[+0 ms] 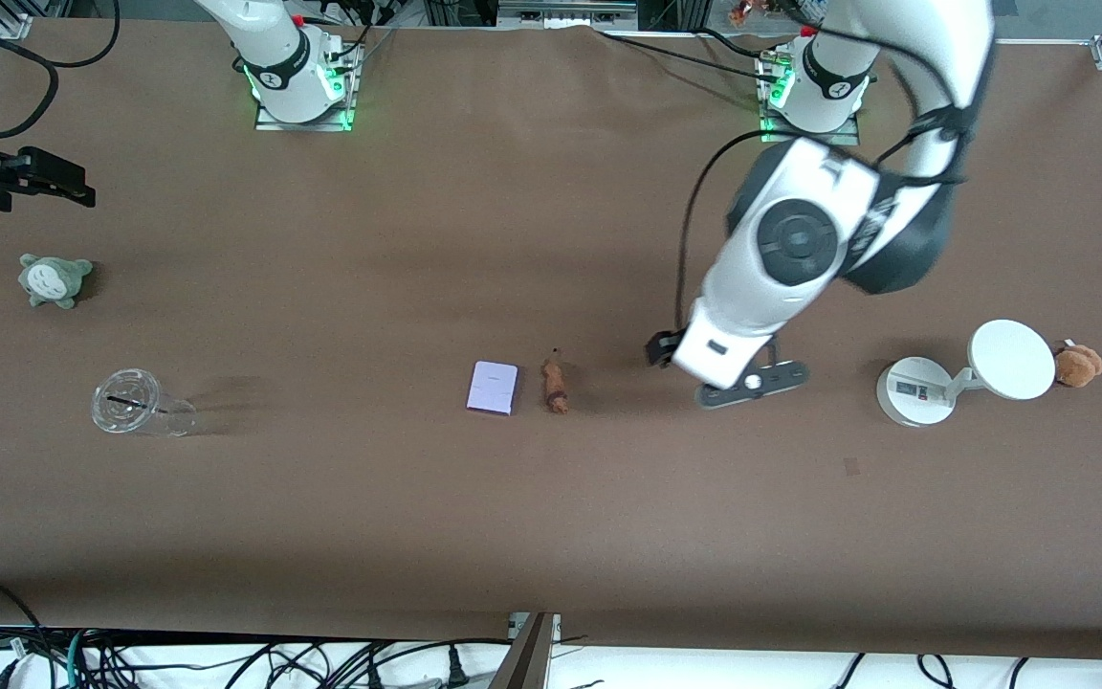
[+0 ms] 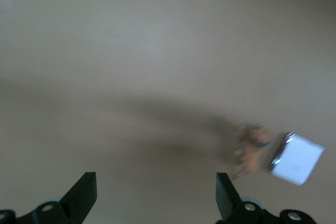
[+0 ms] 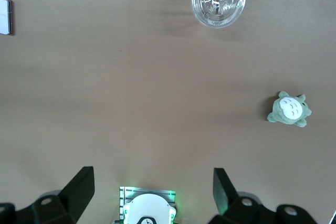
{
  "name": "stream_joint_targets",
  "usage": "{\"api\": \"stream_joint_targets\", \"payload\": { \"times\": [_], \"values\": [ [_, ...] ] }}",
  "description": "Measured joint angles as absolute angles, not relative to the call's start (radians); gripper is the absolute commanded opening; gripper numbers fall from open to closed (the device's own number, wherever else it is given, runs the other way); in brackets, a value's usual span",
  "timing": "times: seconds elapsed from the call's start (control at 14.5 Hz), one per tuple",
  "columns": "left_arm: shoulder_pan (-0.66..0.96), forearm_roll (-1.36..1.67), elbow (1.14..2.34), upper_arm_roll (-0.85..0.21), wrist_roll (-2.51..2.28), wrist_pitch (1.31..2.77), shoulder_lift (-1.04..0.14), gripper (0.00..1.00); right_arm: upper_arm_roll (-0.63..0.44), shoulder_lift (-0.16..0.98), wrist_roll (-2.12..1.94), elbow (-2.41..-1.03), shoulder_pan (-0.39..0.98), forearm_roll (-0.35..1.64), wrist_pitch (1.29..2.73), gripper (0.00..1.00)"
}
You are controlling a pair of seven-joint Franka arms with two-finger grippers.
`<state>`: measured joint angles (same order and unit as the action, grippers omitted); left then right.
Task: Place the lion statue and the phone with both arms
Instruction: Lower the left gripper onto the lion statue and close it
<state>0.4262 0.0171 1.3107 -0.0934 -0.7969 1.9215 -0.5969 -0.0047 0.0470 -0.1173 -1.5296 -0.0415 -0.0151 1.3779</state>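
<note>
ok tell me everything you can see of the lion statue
The lion statue is a tiny, slim, orange-brown figurine with a darker brown band and a thin dark tail. It lies flat on the brown table, lengthwise toward the front camera, close beside the phone without touching it. Nothing holds it. Its material cannot be told.

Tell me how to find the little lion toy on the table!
Look at the middle of the brown table. A flat pale lavender phone lies there, and the tiny slim orange-brown lion statue lies beside it, toward the left arm's end. It is thin with a dark band, unlike the round fluffy brown plush.
</note>
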Motion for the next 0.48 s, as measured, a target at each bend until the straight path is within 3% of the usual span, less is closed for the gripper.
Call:
{"api": "stream_joint_targets", "payload": {
  "times": [0.28,0.48],
  "values": [
    [0.474,0.017,1.231,-0.092,-0.828,2.15,-0.772,1.0,-0.005,0.047,-0.117,-1.53,-0.042,-0.015,1.378,1.0],
    [0.507,0.017,1.213,-0.092,-0.828,2.217,-0.844,1.0,-0.005,0.047,-0.117,-1.529,-0.042,-0.015,1.377,1.0]
  ]
}}
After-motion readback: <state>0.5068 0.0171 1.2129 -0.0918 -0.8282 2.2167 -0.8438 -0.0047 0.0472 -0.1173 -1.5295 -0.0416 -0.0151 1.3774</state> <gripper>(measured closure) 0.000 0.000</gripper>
